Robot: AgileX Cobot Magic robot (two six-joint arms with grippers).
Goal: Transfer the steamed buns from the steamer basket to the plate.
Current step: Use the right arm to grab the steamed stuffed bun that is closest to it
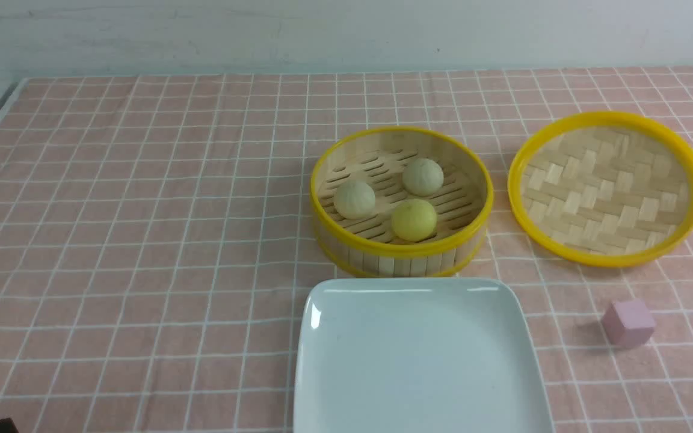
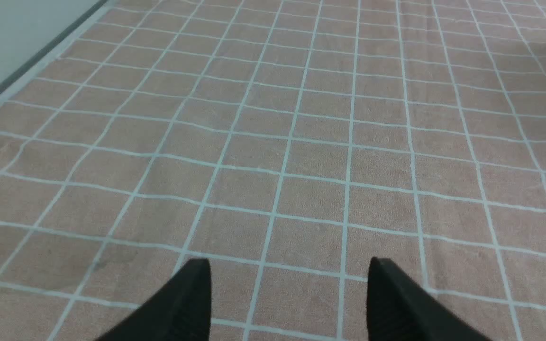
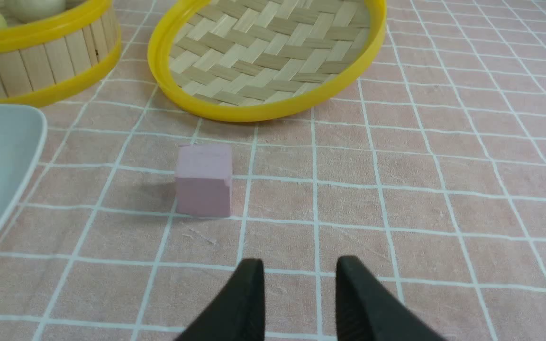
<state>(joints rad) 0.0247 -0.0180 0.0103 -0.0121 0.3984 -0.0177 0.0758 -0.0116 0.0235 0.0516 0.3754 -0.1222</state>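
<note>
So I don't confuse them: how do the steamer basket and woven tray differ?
The deep bamboo steamer basket has tall slat walls and a slotted floor; the shallow woven tray has a low rim and checker floor. The basket holds three round buns, the tray none. Both round, yellow-rimmed.

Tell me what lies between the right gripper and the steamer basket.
The pink cube, standing on the checked cloth; the right wrist view shows it.

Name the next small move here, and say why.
Probably swing the right end effector toward the steamer basket and above the yellow bun. All three buns sit in the basket, the plate is bare, and that end effector is open, empty, with the basket in its camera's view.
</note>
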